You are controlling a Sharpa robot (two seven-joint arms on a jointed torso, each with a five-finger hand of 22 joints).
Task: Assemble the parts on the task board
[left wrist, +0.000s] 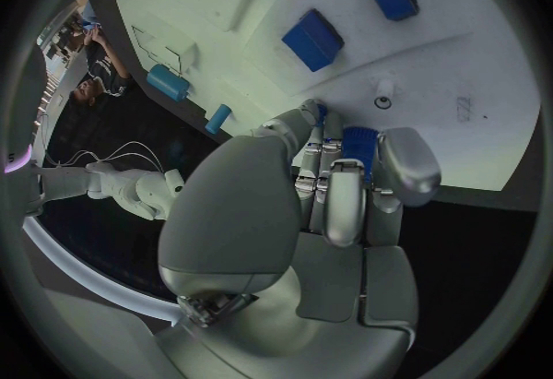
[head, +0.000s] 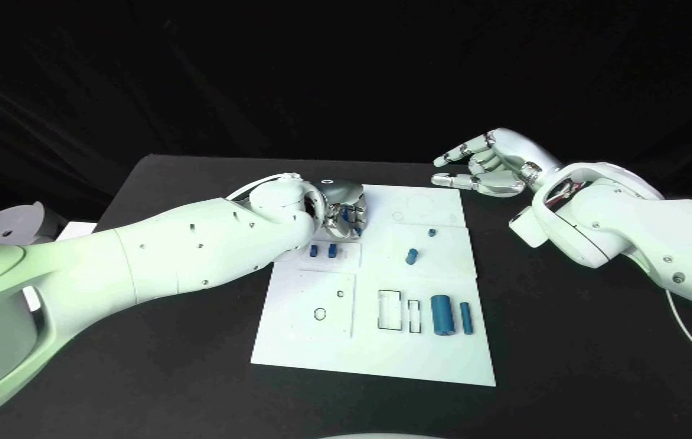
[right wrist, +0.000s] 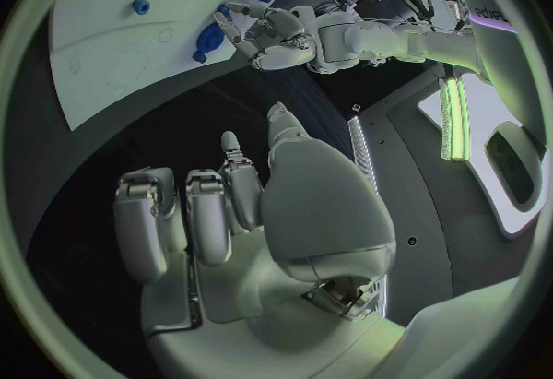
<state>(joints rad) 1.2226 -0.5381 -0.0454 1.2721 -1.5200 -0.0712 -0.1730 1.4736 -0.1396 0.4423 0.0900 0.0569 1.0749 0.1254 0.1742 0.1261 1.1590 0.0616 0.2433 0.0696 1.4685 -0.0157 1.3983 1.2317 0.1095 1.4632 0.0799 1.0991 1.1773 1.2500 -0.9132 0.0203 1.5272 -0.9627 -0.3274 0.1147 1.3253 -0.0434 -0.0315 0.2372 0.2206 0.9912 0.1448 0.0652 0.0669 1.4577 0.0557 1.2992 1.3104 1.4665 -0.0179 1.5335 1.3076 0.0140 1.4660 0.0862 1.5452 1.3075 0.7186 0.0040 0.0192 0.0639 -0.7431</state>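
Head view: the left robot hand sits over the upper left corner of the task board, fingers curled downward. In the left wrist view that left robot hand has its fingers closed around a small blue part, pinched just above the board's edge. The right robot hand hovers off the board, beyond its upper right corner in the upper right of the frame, fingers loosely curled and apart with nothing in them; the right wrist view shows the same right robot hand with its palm free above the dark table.

Just below the left robot hand lie two small blue blocks side by side near the board's left edge. A short blue peg lies near the board's middle, well apart from both hands. Toward the lower right of the board a thick blue cylinder and a thinner blue cylinder lie side by side, beside two outlined rectangular slots.

Black table surrounds the board on every side, widest at the right and bottom right of the frame.
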